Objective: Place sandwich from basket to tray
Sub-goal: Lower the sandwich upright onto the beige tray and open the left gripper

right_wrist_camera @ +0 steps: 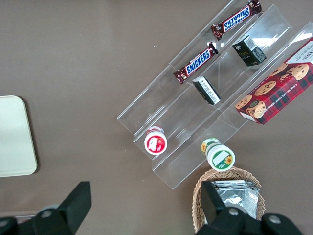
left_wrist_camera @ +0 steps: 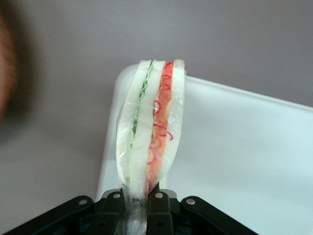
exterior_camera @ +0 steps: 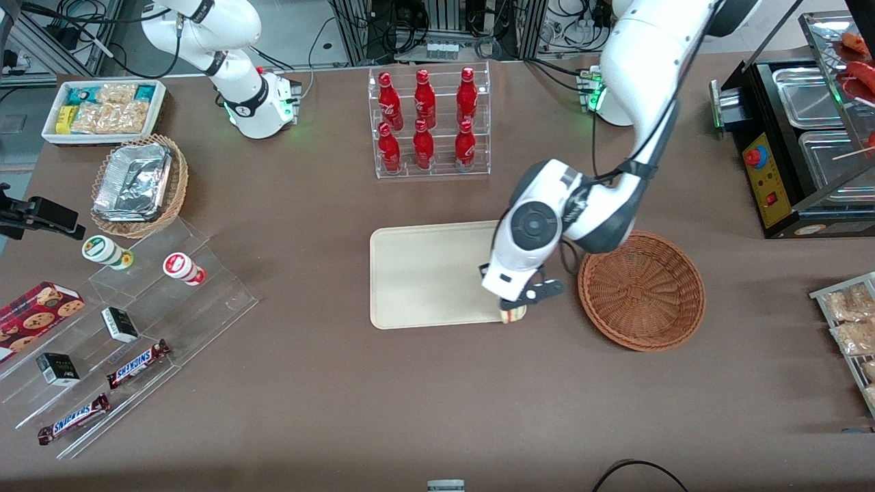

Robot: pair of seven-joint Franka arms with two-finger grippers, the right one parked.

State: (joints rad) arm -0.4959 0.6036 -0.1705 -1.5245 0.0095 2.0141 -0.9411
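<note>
The tool is clamped on the sandwich, both fingers pinching the wedge at its narrow end, and it hangs right over the corner of the tray that lies nearest the front camera on the basket's side. From the wrist view the sandwich stands out lengthwise from the tool, wrapped in clear film, with pale bread, a green layer and an orange-red layer showing along the cut edge. Its tip reaches just past the rounded corner of the tray. Whether it touches the tray I cannot tell.

The basket sits just beside the tray, toward the working arm's end of the counter, with nothing showing in it. The tray's cream surface is bare apart from that corner under the tool.

Farther from the front camera than the tray stands a clear rack of red bottles. Toward the parked arm's end, a tan wicker basket with a foil container, and clear stepped shelves with Snickers bars.
</note>
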